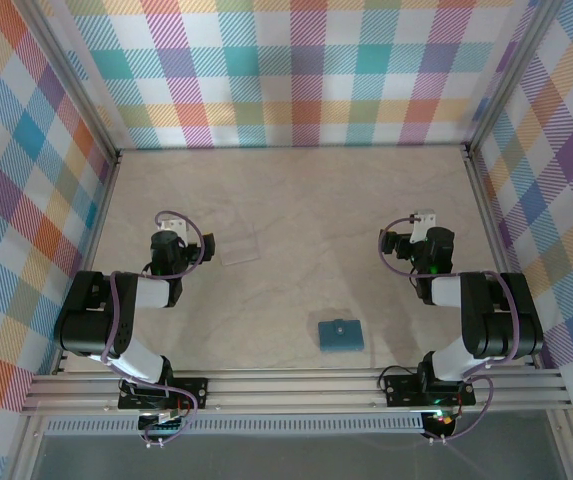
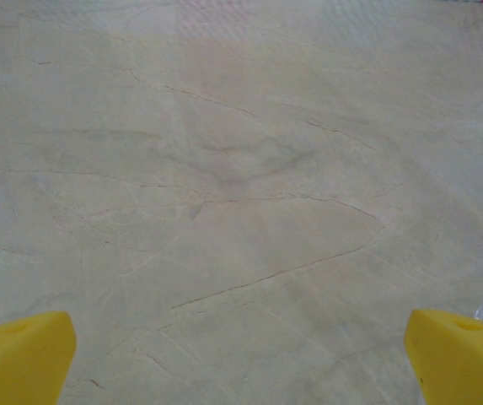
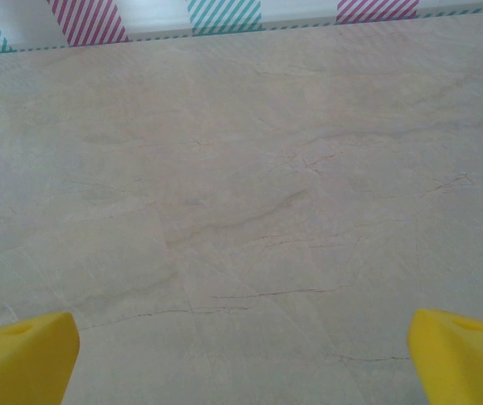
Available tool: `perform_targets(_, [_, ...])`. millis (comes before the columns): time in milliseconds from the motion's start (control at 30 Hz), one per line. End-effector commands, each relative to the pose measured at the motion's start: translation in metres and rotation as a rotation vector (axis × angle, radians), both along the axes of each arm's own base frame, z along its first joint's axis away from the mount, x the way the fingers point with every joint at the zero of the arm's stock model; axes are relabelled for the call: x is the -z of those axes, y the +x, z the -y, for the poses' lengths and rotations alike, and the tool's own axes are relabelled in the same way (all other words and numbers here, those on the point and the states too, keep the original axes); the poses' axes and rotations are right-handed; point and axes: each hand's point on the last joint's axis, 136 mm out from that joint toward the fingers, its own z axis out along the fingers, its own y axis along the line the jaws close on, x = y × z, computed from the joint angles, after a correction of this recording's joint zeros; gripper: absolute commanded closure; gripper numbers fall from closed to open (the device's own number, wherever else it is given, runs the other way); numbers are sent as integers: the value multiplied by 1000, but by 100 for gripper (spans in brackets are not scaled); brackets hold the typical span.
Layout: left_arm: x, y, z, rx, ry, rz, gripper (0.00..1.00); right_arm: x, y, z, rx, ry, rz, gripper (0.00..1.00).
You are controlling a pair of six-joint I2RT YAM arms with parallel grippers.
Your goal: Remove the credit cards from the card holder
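Both of your grippers stand wide open and empty: the left gripper [image 2: 241, 359] shows its two yellow fingertips far apart over bare table [image 1: 296, 200], and the right gripper [image 3: 241, 359] looks the same. The card holder [image 1: 339, 334] lies flat and folded shut near the front edge of the table, between the two arm bases and somewhat closer to the right arm, with its snap button facing up. It is well apart from both grippers and sits nearer the bases than either one. A clear plastic sheet [image 1: 237, 246] lies just beside the left gripper; leave it alone. You should expect the credit cards to be tucked inside the closed holder, so count on opening it first. Judge the holder as light, thin and somewhat soft: it will likely skate across this smooth surface if you push on it from one side, and its low profile gives your fingers little to bite on. Your best hold is probably across a long edge, with one finger slid under the free flap opposite the fold, while the other arm pins the lower panel down. The cards themselves will probably be stiff, thin and slick, so take each by whatever edge stands out of its slot and pull straight along the slot rather than twisting.
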Motion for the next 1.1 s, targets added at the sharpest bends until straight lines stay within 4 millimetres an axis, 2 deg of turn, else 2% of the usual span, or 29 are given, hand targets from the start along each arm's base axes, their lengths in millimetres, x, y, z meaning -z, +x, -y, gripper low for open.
perform_targets(0, [-6, 3, -1, 2, -2, 27, 0, -4, 3, -3, -18, 2, 15, 0])
perform_targets(167, [-13, 3, -6, -42, 24, 19, 0, -16, 8, -2, -8, 0, -18, 0])
perform_targets(333, [-45, 1, -10, -125, 78, -44, 0, -26, 6, -3, 12, 1, -114, 0])
perform_targets(433, [-61, 2, 1, -125, 13, -67, 0, -35, 2, -14, 1, 19, -166, 0])
perform_targets(567, [-76, 4, 31, -56, -86, -116, 0, -49, -2, -40, -51, 61, -262, 3])
perform_targets(733, [-74, -3, 76, 46, -119, -264, 0, -61, -12, -82, -124, 152, -414, 11])
perform_targets(800, [-70, -8, 88, 73, -99, -320, 5, -62, -17, -99, -149, 179, -485, 16])
perform_targets(867, [-64, -13, 93, 77, -103, -380, 13, -62, -22, -113, -180, 188, -540, 23])
perform_targets(967, [-51, -24, 100, 105, -113, -483, 16, -62, -28, -134, -237, 198, -576, 24])
perform_targets(1067, [-48, -25, 87, 12, -106, -511, 23, -63, -32, -147, -274, 200, -583, 24])
